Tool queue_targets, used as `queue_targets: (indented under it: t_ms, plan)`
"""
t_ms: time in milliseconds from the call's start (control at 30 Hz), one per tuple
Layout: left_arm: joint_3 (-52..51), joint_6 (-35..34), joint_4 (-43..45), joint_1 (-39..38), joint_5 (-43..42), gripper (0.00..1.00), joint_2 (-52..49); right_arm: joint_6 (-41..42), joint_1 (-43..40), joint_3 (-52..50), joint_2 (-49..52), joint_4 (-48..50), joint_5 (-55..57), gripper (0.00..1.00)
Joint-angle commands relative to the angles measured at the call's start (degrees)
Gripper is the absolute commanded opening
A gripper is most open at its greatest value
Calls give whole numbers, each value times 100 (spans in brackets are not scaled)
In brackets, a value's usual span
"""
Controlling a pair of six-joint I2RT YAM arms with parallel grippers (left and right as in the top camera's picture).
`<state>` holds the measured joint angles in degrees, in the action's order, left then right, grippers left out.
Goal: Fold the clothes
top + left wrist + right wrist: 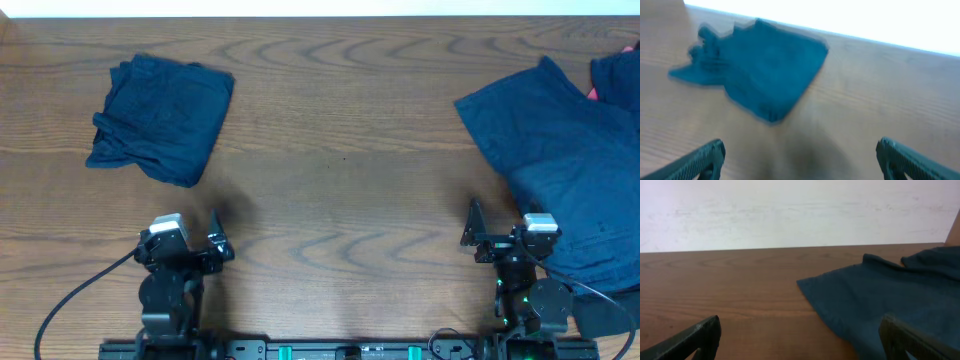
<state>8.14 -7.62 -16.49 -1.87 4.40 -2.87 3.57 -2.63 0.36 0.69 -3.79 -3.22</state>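
Observation:
A folded dark navy garment (160, 118) lies at the far left of the wooden table; it also shows in the left wrist view (760, 67), blurred. A larger, spread-out navy garment (570, 160) covers the right side; it also shows in the right wrist view (880, 295). Another navy piece (618, 75) lies at the far right edge. My left gripper (215, 240) is open and empty near the front, well short of the folded garment; its fingers show in its wrist view (800, 160). My right gripper (472, 232) is open and empty beside the spread garment's left edge; its fingers show in its wrist view (800, 337).
A small pink patch (593, 94) peeks out between the right-hand garments. A white wall (790, 210) rises behind the table's far edge. Bare wood (340, 170) lies between the two garments. Cables run from both grippers toward the front.

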Motion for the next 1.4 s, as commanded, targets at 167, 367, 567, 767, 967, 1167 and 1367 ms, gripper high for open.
queue_targets:
  t_ms: [167,367,567,767,967,1167,1367]
  plan:
    - [-791,817,1613,70,-199,98,280,-87,44,-4,-35,-24,-44,99]
    - [-791,1121,1233,94,-337,98,280,-87,44,-4,-35,-24,-44,99]
    - [-791,1121,1235,94,-337,98,280,-87,44,-4,-35,-24,-44,99]
    - [-791,1121,1235,94,-337,98,264,-87,44,-4,-35,-24,-44,99]
    - [-791,1121,1235,94,-337,98,264,-87,44,-4,-35,-24,-44,99]
    - [-791,1123,1235,94,-337,98,264,-87,44,-4,-35,-24,-44,99]
    - [-791,1123,1235,94,-337,98,264,-87,44,-4,-35,-24,-44,99]
